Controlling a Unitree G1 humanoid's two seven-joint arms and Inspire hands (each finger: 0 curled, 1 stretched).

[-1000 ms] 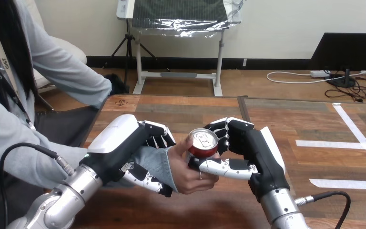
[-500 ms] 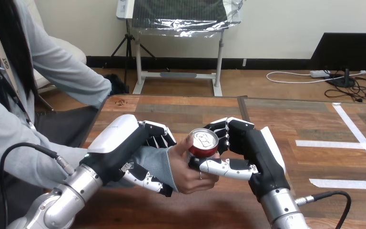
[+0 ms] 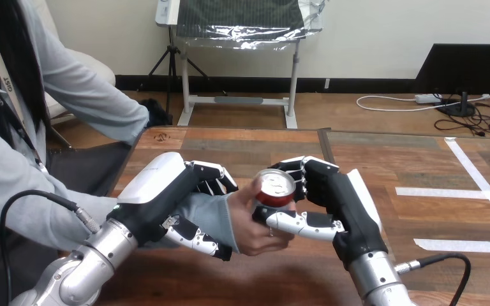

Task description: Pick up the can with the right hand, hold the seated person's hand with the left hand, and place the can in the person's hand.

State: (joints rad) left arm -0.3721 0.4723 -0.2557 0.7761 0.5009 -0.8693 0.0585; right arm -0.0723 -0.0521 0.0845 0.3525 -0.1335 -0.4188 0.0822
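A red can (image 3: 275,189) with a silver top stands upright over the middle of the table. My right hand (image 3: 332,201) is shut on it, fingers behind it and thumb across its front. The person's hand (image 3: 250,222) reaches in from the left and cups the can from below and from its left side. My left hand (image 3: 169,194) is curled round the person's wrist (image 3: 205,217) in its grey sleeve, fingers over the top and thumb beneath.
The wooden table (image 3: 242,150) stretches away ahead. White tape strips (image 3: 446,192) mark its right part. The person's other arm (image 3: 96,95) rests at the far left edge.
The can, my right hand and the person's hand have shifted very slightly upward and the can tilts a touch. My left hand keeps its hold on the wrist.
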